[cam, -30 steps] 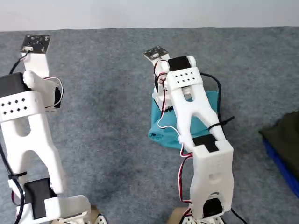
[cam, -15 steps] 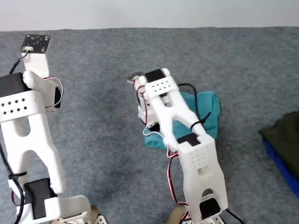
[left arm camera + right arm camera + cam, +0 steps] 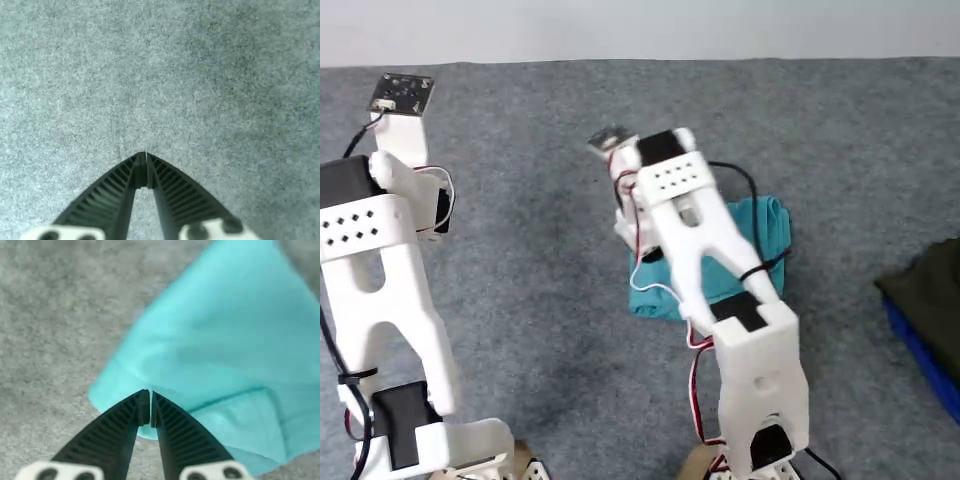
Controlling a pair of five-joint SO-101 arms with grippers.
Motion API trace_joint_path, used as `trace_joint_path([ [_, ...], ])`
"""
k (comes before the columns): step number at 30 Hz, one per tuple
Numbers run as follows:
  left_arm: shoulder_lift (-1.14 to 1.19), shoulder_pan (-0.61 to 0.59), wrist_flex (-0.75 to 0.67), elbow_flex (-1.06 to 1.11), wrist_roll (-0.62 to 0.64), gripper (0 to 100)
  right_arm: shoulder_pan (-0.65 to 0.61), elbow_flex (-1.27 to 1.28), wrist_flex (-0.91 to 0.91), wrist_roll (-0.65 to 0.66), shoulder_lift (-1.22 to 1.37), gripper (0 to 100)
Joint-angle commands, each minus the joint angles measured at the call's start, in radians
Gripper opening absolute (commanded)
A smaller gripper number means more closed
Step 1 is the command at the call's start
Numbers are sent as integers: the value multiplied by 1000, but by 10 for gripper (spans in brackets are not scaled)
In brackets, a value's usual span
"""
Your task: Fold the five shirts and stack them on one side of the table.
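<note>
A folded teal shirt [image 3: 767, 232] lies on the grey table cover near the middle, partly under my right arm [image 3: 692, 205]. In the right wrist view my right gripper [image 3: 145, 393] is shut, its tips down at the near corner of the teal shirt [image 3: 225, 345]; no fabric shows between the fingers. My left arm [image 3: 380, 235] stands at the table's left side. My left gripper [image 3: 145, 155] is shut over bare grey cover with nothing in it.
A dark green shirt [image 3: 926, 290] lies on a blue one [image 3: 923, 355] at the right edge of the table. Grey cover [image 3: 540, 250] stretches between the two arms and along the back.
My right arm has swung left across the teal shirt, then edged back a little. The shirt's left edge shifted slightly left. The left arm has stayed put.
</note>
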Motion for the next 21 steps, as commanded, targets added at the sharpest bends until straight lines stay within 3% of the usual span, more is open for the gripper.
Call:
trace_joint_path([
  [1, -38, -8, 20, -2, -9, 6, 101, -35, -44, -9, -44, 9],
  [8, -38, -8, 20, -2, -9, 6, 254, -35, -58, -8, 108, 9],
  [21, -38, -8, 20, -2, -9, 6, 387, -32, 54, -5, 111, 9],
])
